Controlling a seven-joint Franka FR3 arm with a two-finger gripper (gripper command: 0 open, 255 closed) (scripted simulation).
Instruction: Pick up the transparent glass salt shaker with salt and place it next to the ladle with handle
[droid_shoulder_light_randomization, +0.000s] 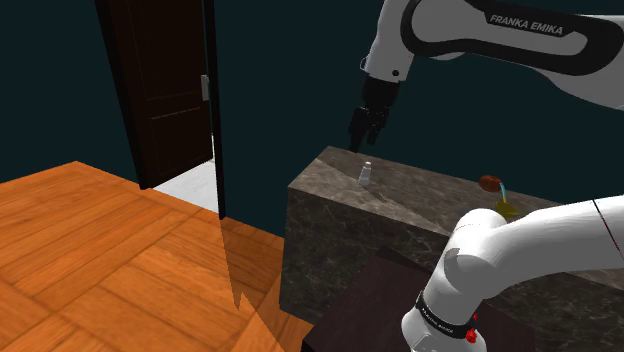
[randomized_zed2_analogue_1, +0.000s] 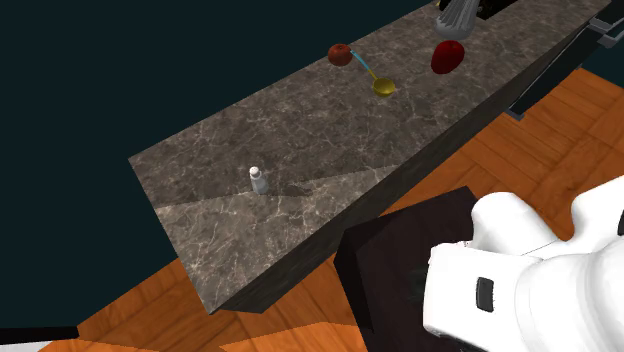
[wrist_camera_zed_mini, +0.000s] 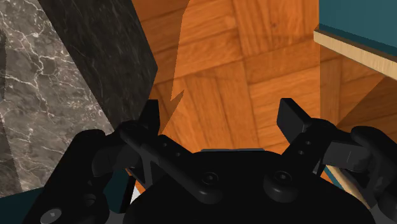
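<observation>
**Claw open over counter corner, salt shaker not held**

Claw (droid_shoulder_light_randomization: 366, 128) hangs at upper centre of the shoulder view, above the left corner of the counter (droid_shoulder_light_randomization: 420, 215). It's clear of the salt shaker (droid_shoulder_light_randomization: 367, 173), which stands upright just below it in frame. In the wrist view the fingers (wrist_camera_zed_mini: 151, 116) are apart with nothing between them, and wood floor (wrist_camera_zed_mini: 254, 63) lies beyond. In the second exterior view the salt shaker sits centre-left on the grey veined top. The ladle (randomized_zed2_analogue_1: 365, 68) is well apart at upper centre, with a yellowish bowl and blue handle, I think.

FRANKA EMIKA, on the white arm (droid_shoulder_light_randomization: 452, 28)
</observation>
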